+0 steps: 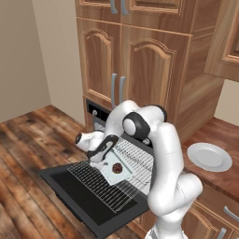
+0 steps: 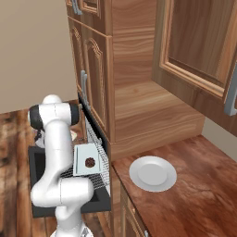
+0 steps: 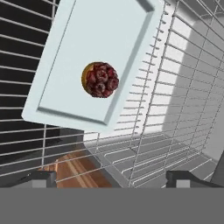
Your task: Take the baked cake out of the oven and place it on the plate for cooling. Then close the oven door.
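Note:
The baked cake (image 1: 116,168) (image 2: 90,162) (image 3: 100,79) is a small dark bumpy lump on a pale rectangular tray (image 3: 74,52), which rests on a pulled-out wire rack (image 1: 100,184). The oven (image 1: 95,113) sits in the wooden cabinetry, and its black oven door (image 1: 79,198) (image 2: 36,159) lies folded down flat. My gripper (image 1: 96,162) (image 3: 111,179) hovers just above and to the left of the cake, pointing down, open and holding nothing. The white plate (image 1: 209,156) (image 2: 152,173) sits bare on the counter to the right.
Tall wooden cabinet doors (image 1: 140,70) rise above the oven. The wooden counter (image 2: 199,185) holds the plate. An upper cabinet (image 2: 199,41) hangs over the counter. Wood floor (image 1: 28,154) stretches to the left of the door.

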